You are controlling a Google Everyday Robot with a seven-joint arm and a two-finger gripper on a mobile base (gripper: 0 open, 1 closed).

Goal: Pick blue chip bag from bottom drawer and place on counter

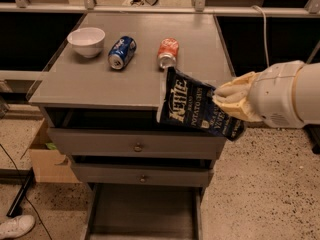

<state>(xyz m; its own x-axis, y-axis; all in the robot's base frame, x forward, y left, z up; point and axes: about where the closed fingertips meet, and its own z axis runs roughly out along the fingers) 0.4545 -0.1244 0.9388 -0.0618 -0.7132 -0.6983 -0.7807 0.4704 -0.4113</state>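
Observation:
The blue chip bag (192, 106), dark navy foil with white "Kettle" lettering, hangs in the air at the front right edge of the counter (95, 84). My gripper (222, 100) comes in from the right and is shut on the bag's right end, its cream fingers (235, 101) pinching the foil. The bag's left end overlaps the counter's front edge, just in front of the orange can. Below, the bottom drawer (145, 214) is pulled out, a flat grey tray with nothing showing in it.
On the counter stand a white bowl (86, 40), a blue soda can (122, 52) lying on its side and an orange can (168, 52) also lying down. Two knobbed grey drawers (137, 146) are beneath. A cardboard box (47, 156) and a white shoe (15, 226) sit at the left on the floor.

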